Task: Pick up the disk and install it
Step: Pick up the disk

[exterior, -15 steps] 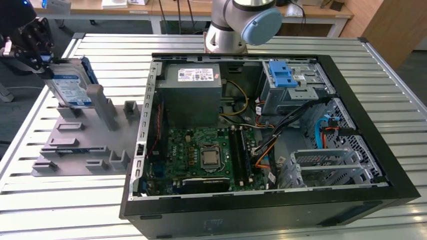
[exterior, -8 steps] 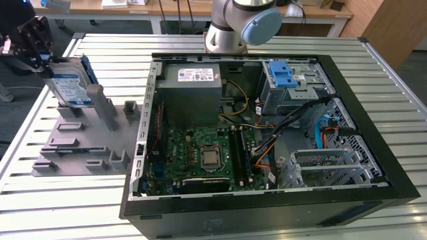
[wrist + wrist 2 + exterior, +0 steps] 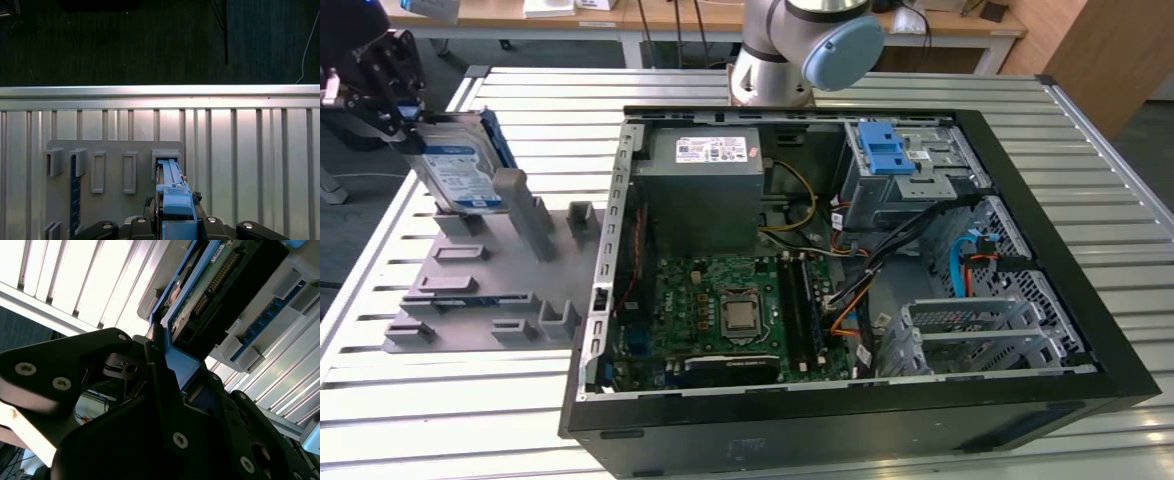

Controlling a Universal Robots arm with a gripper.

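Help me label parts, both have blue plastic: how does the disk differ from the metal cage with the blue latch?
The disk stands on edge in the grey holder outside the computer case; the cage sits inside it. The gripper clamps the disk and is far from the cage. The disk carries a blue-and-white label; the cage shows none. Both pair silver metal with blue plastic.

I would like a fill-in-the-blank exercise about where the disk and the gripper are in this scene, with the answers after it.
1. The gripper is shut on the ___.
2. The disk stands ___ in a slot of the grey holder.
3. The plastic bracket framing the disk is ___ in colour.
4. The grey holder lies to the exterior view's ___ of the open computer case.

Missing words: disk; upright; blue; left.
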